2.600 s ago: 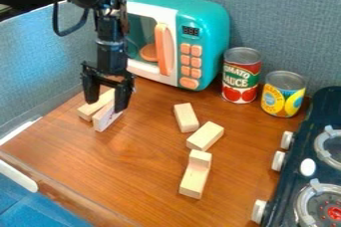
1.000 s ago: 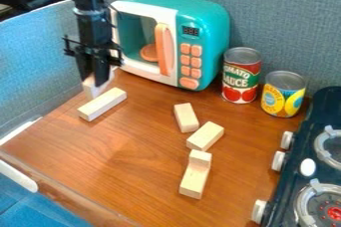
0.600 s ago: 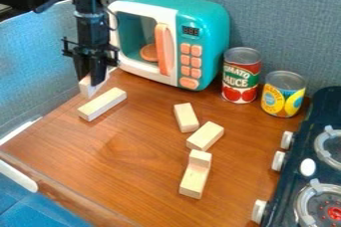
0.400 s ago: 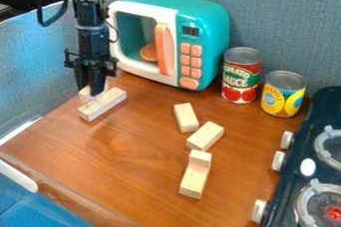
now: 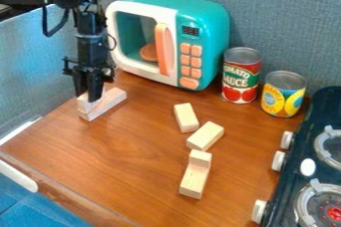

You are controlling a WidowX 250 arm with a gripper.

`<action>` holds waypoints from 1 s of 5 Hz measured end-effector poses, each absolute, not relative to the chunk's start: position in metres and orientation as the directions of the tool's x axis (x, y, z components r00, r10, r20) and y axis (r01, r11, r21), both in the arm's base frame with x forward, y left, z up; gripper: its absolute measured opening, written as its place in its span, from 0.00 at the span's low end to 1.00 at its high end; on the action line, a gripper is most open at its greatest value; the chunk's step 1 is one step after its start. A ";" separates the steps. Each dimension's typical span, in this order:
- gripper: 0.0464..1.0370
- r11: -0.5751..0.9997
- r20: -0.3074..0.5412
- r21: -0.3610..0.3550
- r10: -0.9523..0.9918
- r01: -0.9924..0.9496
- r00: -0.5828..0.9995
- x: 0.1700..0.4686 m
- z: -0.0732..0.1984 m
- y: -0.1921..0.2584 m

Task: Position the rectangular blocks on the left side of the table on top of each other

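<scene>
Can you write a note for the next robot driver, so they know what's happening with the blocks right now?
End effector: closed on one block, at the table's left side.
Held block: at the near-left end of the lower block; I can't tell if it's resting on it.
Lower block: lying on the table.
Done: one block grasped and brought to the other.
Left: probably line it up along the lower block, let go, and back away.
Not for this job: the middle block.
</scene>
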State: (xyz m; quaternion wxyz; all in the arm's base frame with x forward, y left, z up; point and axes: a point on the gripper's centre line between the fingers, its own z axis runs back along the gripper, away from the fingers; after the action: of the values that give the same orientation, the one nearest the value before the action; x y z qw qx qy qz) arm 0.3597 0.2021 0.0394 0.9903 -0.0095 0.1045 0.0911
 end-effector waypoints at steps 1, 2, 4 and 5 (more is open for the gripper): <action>0.23 0.980 -0.206 -0.001 0.194 -0.199 0.959 0.359 0.041 0.207; 0.23 0.979 -0.206 -0.001 0.199 -0.203 0.958 0.359 0.040 0.208; 0.59 0.979 -0.206 -0.001 0.199 -0.203 0.958 0.359 0.041 0.208; 0.89 0.979 -0.195 -0.002 0.199 -0.204 0.960 0.360 0.040 0.208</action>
State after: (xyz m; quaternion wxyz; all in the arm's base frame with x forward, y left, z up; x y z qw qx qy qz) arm 0.3605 0.2084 0.0400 0.9900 -0.0112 0.0974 0.1019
